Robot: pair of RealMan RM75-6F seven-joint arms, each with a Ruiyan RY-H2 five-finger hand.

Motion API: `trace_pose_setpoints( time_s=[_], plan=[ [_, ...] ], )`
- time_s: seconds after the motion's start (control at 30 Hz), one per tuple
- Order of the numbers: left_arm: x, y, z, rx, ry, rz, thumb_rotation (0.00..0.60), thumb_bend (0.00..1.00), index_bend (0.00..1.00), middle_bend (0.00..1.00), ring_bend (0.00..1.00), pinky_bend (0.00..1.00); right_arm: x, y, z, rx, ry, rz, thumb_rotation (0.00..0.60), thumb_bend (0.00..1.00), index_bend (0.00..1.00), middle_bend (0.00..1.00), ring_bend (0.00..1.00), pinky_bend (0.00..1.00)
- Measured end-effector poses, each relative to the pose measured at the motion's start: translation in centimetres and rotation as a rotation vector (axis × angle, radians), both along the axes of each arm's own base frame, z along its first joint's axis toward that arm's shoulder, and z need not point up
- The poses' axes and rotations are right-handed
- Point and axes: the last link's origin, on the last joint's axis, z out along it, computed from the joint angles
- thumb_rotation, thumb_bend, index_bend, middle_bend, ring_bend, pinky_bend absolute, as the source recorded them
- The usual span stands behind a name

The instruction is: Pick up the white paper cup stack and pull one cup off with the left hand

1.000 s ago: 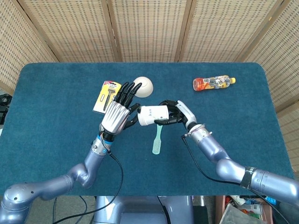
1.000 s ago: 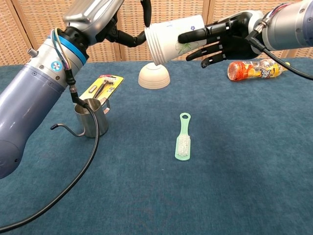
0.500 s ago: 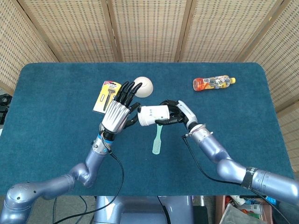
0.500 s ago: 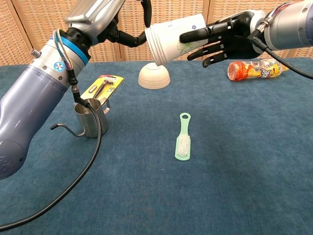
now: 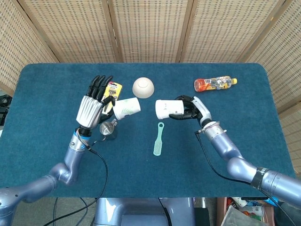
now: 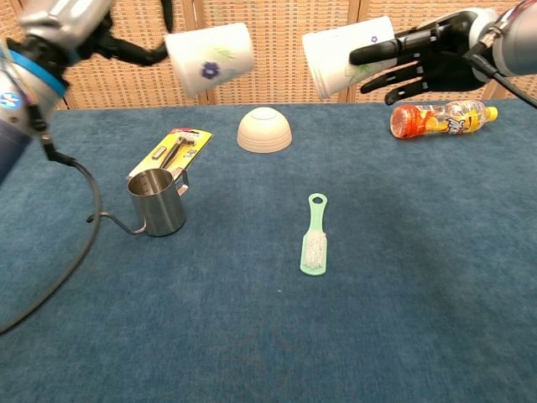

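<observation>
Pulling apart from where both hands had met a second earlier, my left hand (image 5: 92,106) held one separated cup (image 5: 126,108) by its rim, above the steel pitcher (image 6: 157,201). My right hand (image 5: 190,108) gripped the remaining cup stack (image 5: 169,108) on its side, above the green brush (image 6: 314,238). Farther back, the bowl (image 5: 143,87) and bottle (image 5: 215,84) had stayed put.

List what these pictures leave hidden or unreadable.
- How many cups remain in the cup stack: nested, both views.
- Left robot hand grip on the pulled cup: the head view shows only its back; the chest view's frame edge cuts it off.
- Razor pack print: too small.
- Bottle label: too small.
- Inverted bowl: inside hidden.
</observation>
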Motion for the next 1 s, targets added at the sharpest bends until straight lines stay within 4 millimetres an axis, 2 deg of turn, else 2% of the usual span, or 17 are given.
trace_pose_setpoints(
  time_s=[0.17, 0.4, 0.57, 0.7, 0.87, 0.9, 0.93, 0.97, 1.0],
  plan=[
    [-3.7, 0.4, 2.9, 0.029, 0.014, 0.058, 0.600, 0.51, 0.70, 0.07, 0.02, 0.04, -1.4, -0.1, 0.3, -0.014, 0.046, -0.008, 0.600, 0.35, 0.60, 0.60, 0.46, 0.67],
    [-8.5, 1.0, 6.5, 0.022, 0.145, 0.171, 0.600, 0.52, 0.71, 0.07, 0.02, 0.04, -3.6, -0.1, 0.3, -0.052, 0.172, 0.004, 0.600, 0.35, 0.60, 0.60, 0.46, 0.66],
    [-11.1, 1.2, 7.4, -0.087, 0.279, 0.270, 0.600, 0.53, 0.71, 0.05, 0.00, 0.01, -4.7, -0.1, 0.1, -0.110, 0.342, 0.065, 0.600, 0.35, 0.60, 0.60, 0.46, 0.66],
    [-13.0, 1.4, 8.2, -0.212, 0.415, 0.382, 0.600, 0.55, 0.71, 0.00, 0.00, 0.00, -5.8, 0.0, -0.3, -0.176, 0.500, 0.114, 0.600, 0.35, 0.60, 0.60, 0.46, 0.66],
    [-14.3, 1.2, 9.0, -0.337, 0.585, 0.509, 0.600, 0.55, 0.71, 0.00, 0.00, 0.00, -6.9, -0.1, -0.9, -0.233, 0.653, 0.162, 0.600, 0.35, 0.60, 0.59, 0.46, 0.67],
    [-14.4, 1.2, 9.2, -0.353, 0.615, 0.533, 0.600, 0.55, 0.69, 0.00, 0.00, 0.00, -7.1, -0.1, -1.1, -0.249, 0.688, 0.175, 0.600, 0.35, 0.59, 0.56, 0.45, 0.65],
    [-14.4, 1.1, 9.3, -0.362, 0.631, 0.549, 0.600, 0.55, 0.59, 0.00, 0.00, 0.00, -7.2, -0.1, -1.2, -0.261, 0.712, 0.184, 0.600, 0.30, 0.50, 0.49, 0.41, 0.59],
    [-14.4, 1.1, 9.4, -0.370, 0.644, 0.565, 0.600, 0.52, 0.47, 0.00, 0.00, 0.00, -7.4, -0.1, -1.3, -0.271, 0.734, 0.192, 0.600, 0.24, 0.41, 0.42, 0.35, 0.53],
    [-14.4, 1.1, 9.5, -0.380, 0.657, 0.585, 0.600, 0.46, 0.26, 0.00, 0.00, 0.00, -7.5, 0.0, -1.5, -0.280, 0.757, 0.203, 0.600, 0.13, 0.26, 0.27, 0.24, 0.40]
  ],
)
